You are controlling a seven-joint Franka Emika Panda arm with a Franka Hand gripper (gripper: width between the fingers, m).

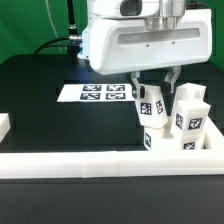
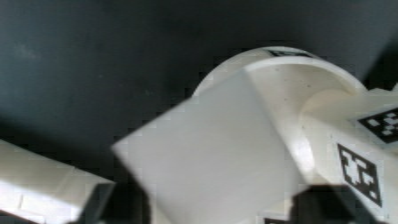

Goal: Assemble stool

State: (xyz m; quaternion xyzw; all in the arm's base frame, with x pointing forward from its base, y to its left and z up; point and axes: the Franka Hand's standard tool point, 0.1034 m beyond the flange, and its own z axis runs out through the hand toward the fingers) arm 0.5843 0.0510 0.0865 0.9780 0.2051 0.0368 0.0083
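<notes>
In the exterior view my gripper [image 1: 153, 96] hangs over the exterior view's right part of the table, closing on a white tagged stool leg [image 1: 152, 110] that stands upright. A second tagged leg [image 1: 191, 108] stands just to its right. Both rise from a white tagged block that looks like the seat [image 1: 182, 145], right behind the rail. In the wrist view the first leg [image 2: 210, 155] fills the space between my gripper's [image 2: 214, 208] dark fingers. A rounded white part with tags, probably the seat [image 2: 302, 85], lies beyond it. A third leg stands behind the second one in the exterior view.
The long white rail [image 1: 90, 165] runs along the front, with raised ends at the left [image 1: 4, 126] and right [image 1: 214, 150]. The marker board [image 1: 98, 93] lies flat on the black table behind my gripper. Green backdrop behind.
</notes>
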